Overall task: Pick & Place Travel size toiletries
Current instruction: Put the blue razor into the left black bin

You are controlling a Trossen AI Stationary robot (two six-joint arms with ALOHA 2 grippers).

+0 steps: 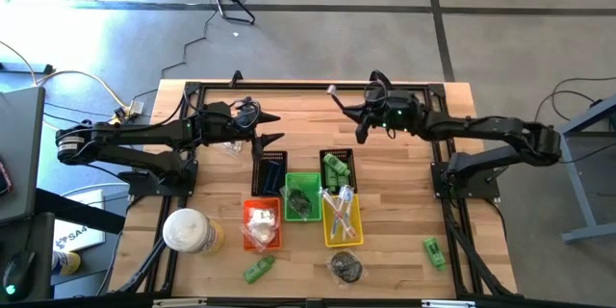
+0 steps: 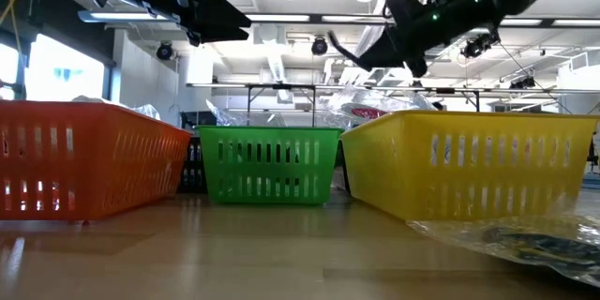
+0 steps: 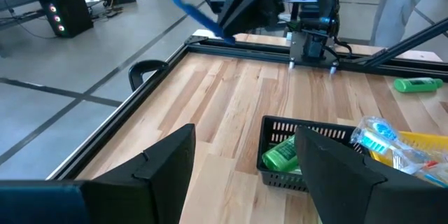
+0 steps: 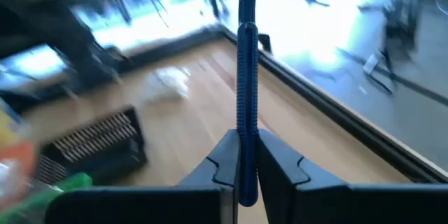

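Aloft, right pincer (image 4: pixel 241 164) clamped on blue razor (image 4: pixel 246 77), left pincer (image 3: pixel 245 175) partly open, empty.

No fully legible text, label, brand, number or sign found in any view. Partial dark lettering noted on a white sheet (image 1: pixel 75 236) at the floor beside the table's left edge in the high view, starting with about 'SA', the rest too small to read. Markings on the green tubes (image 1: pixel 434 251) and on the round white-and-yellow container (image 1: pixel 189 230) not resolvable.
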